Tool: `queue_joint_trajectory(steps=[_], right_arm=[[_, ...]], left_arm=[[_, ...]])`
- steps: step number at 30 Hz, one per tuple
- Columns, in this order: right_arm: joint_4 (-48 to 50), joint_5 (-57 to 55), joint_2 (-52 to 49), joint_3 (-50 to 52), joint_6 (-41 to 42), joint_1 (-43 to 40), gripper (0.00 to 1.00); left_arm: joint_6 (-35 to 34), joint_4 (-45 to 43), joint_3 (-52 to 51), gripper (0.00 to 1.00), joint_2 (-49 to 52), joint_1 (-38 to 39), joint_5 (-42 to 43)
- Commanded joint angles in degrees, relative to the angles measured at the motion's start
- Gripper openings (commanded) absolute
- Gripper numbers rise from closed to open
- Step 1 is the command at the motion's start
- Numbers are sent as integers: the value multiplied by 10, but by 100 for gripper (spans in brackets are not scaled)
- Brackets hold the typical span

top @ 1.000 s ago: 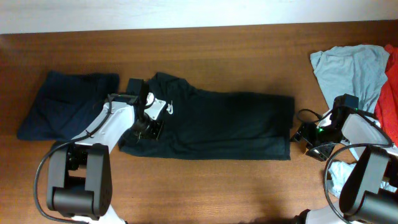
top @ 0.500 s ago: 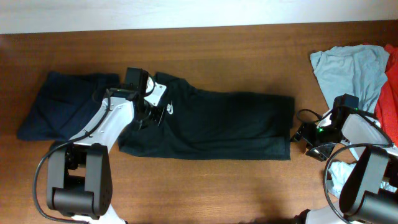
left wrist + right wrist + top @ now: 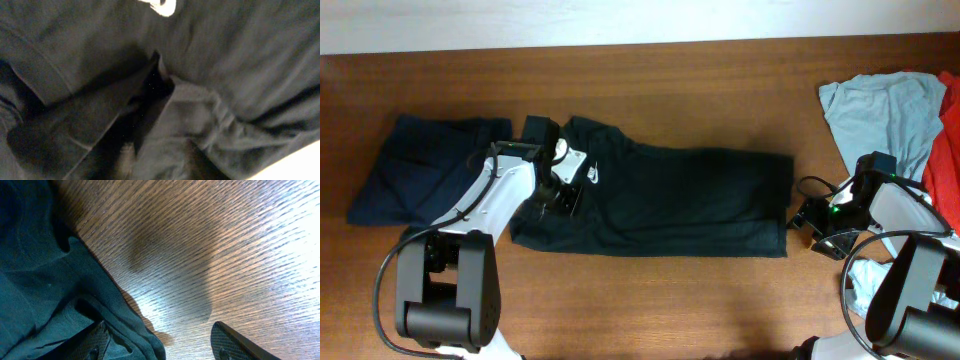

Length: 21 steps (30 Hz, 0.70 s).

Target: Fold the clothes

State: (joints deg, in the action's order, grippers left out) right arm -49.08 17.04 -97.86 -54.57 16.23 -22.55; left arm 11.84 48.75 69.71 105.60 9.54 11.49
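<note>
The black T-shirt [image 3: 680,200] lay as a long, flattened band stretched between the two pincers. Its logo end sat beneath the left pincer [image 3: 563,195] and its other hem just in front of the right pincer [image 3: 804,222]. The white logo [image 3: 162,6] showed just ahead of the left pincer, with a folded flap and a dark crease nearer to it. Whether the left pincer was spread or nipping cloth could not be told, as its fingers were lost against the black fabric. The right pincer stood spread and empty, one finger [image 3: 92,341] at the cloth's edge, the other over bare counter [image 3: 200,245].

The shirt looked light, thin and limp, likely to sag and to slide on the wood. The doubled hem corners seemed the soundest holds.

On the left pincer's outer side lay a dark-navy garment [image 3: 425,170]. On the right pincer's outer side lay a light-blue garment [image 3: 880,110] and a red garment [image 3: 948,140].
</note>
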Motion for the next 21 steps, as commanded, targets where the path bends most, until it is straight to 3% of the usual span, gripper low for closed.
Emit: queue_joint_trajectory(steps=[1, 10, 17, 21], right_arm=[[1, 3, 11, -10, -4, -3, 72], [0, 3, 11, -10, -4, -3, 71], [3, 3, 11, -10, -4, -3, 71], [2, 3, 11, -10, -4, -3, 71]], left_arm=[[3, 11, 6, 1, 6, 2, -13], [2, -16, -10, 1, 6, 2, -49], [-2, -167, -9, 1, 6, 0, -54], [-26, -165, 8, 1, 5, 0, -56]])
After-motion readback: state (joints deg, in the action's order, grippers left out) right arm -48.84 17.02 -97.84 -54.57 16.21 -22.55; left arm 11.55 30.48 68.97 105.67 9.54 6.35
